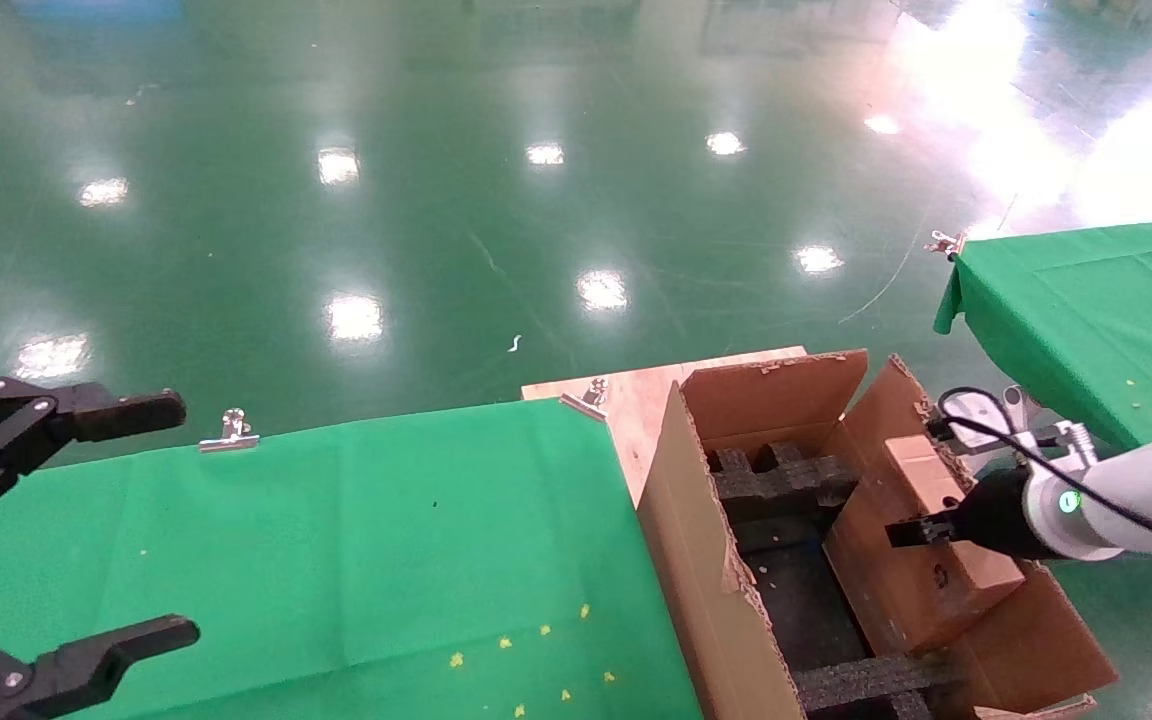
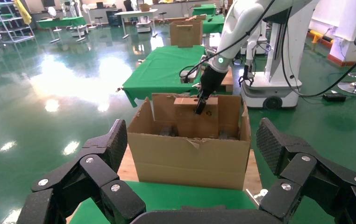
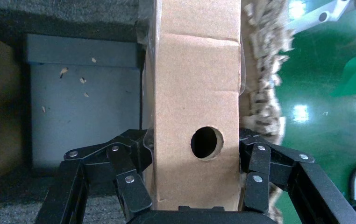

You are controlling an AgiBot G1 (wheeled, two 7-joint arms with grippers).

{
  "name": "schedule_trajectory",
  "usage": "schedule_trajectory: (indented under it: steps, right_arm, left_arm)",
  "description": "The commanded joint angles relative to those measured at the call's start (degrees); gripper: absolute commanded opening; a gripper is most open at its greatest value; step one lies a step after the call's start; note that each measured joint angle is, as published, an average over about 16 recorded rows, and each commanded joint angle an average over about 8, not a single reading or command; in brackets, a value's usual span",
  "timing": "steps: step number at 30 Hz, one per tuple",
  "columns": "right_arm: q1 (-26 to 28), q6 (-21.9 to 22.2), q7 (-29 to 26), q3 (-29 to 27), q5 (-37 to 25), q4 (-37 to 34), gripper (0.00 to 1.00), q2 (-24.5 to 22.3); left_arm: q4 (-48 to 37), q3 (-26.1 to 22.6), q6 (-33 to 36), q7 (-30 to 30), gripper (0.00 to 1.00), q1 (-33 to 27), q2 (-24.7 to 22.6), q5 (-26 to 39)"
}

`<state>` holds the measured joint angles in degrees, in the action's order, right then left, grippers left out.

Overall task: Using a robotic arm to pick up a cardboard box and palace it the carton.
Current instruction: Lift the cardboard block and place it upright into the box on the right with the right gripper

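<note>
The small brown rectangular cardboard box [image 1: 921, 545], matt-faced with a round punched hole [image 3: 207, 142] and a glossy taped edge, was held inside the large brown corrugated carton [image 1: 701, 560], against the carton's wall on the robot's right, upright with its top about level. The right gripper [image 1: 921, 528], a black multi-link claw on a white-jointed robotic arm [image 1: 1131, 490] with a green ring light [image 1: 1068, 501], had its fingers [image 3: 131, 184] pressed against the box's two broad sides, closed only as far as the box's width allowed. The carton had ragged, torn flap edges and held black foam inserts [image 1: 781, 475] with a coarse, notched shape across its far end and a second foam bar [image 1: 866, 680] near its front; the dark floor between them lay bare apart from small crumbs. The carton stood on the right end of a table covered in smooth green cloth [image 1: 336, 560], fastened at its far edge by a metal clip [image 1: 229, 431], with a bare wooden board [image 1: 636, 395] showing at the far right corner. The left gripper [image 1: 66, 530], all black, hung over the near left corner of that table with its fingers spread wide and nothing between them. A second green-clothed table [image 1: 1096, 310] stood well apart to the right on the glossy green floor [image 1: 436, 200].
</note>
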<state>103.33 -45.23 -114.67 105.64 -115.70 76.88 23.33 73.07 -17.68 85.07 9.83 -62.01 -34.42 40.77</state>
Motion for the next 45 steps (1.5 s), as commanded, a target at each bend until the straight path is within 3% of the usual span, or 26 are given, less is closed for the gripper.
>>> schedule_trajectory:
  steps: [1,16,34,35,43,45]
  right_arm:
    - [-0.8,0.6,-1.3,0.3,-0.9,-0.1,0.0,0.6]
    - [-7.7,6.2,-5.1,2.0,-2.9,-5.5,0.0,4.6]
    - [-13.6,12.6,4.1,3.2,5.9,-17.9,0.0,10.6]
    - [-13.8,12.9,4.7,3.1,6.4,-18.4,0.03,10.9]
    - [-14.8,14.6,7.6,3.0,8.9,-20.8,1.0,11.7]
    - [-14.9,14.7,7.7,3.0,9.1,-20.9,1.0,11.8]
  left_arm:
    - [0.0,0.0,0.0,0.0,1.0,0.0,0.0,0.0]
    - [0.0,0.0,0.0,0.0,1.0,0.0,0.0,0.0]
    - [0.0,-0.1,0.0,0.0,1.0,0.0,0.0,-0.1]
    - [0.0,-0.1,0.0,0.0,1.0,0.0,0.0,-0.1]
    - [0.0,-0.1,0.0,0.0,1.0,0.0,0.0,-0.1]
    - [0.0,-0.1,0.0,0.0,1.0,0.0,0.0,-0.1]
